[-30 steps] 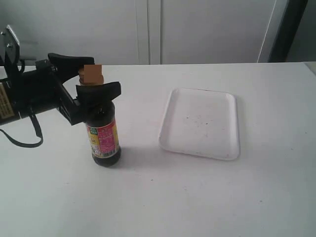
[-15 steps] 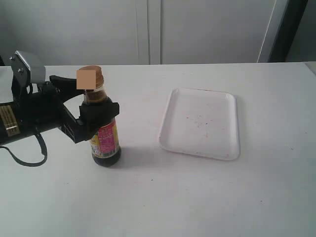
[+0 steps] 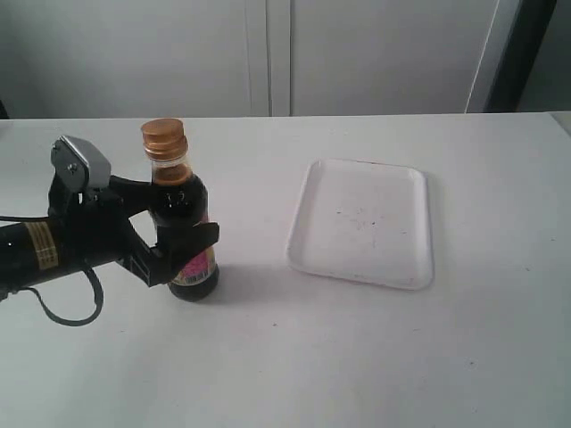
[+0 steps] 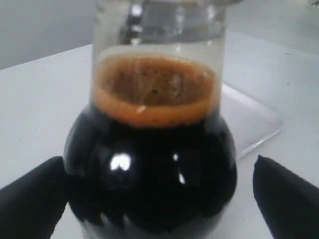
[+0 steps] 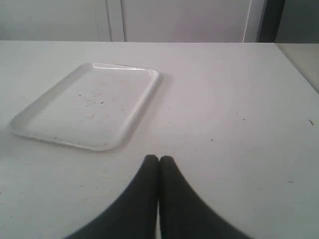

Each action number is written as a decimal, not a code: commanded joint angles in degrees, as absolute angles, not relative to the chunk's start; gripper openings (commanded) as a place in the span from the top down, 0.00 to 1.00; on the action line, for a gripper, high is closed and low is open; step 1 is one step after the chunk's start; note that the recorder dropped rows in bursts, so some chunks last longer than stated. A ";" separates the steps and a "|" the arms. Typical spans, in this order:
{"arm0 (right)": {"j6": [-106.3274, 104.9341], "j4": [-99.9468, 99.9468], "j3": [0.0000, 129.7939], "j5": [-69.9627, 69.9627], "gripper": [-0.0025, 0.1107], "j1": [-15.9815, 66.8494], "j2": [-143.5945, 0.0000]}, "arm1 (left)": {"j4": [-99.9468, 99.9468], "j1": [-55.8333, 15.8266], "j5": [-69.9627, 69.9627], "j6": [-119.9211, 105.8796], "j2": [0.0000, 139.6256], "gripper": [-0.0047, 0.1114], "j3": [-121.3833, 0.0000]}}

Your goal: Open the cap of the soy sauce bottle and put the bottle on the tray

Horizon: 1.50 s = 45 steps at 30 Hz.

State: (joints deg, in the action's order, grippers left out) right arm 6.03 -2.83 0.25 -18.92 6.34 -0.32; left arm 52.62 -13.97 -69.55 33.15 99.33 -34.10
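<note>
Lowered, left fingers [image 4: 284,199] stand wide around the upright soy sauce bottle [image 3: 178,201].

left end effector [image 3: 183,220] lowered, from soy sauce bottle [image 3: 177,193] neck to label height

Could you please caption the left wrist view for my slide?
Open left gripper flanks the soy sauce bottle; tray beyond.
</note>
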 commanded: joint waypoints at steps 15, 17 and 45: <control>6.25 -2.96 0.00 -18.40 0.98 6.22 0.00 | 49.46 -14.82 -69.96 29.91 104.41 0.06 -35.44; 6.25 -2.96 0.00 -18.40 0.98 6.22 0.00 | 48.42 -15.46 -69.96 29.46 104.41 0.06 -35.44; 6.25 -2.96 0.00 -18.40 0.98 6.22 0.00 | 49.95 -15.59 -69.96 28.21 107.59 0.65 -38.02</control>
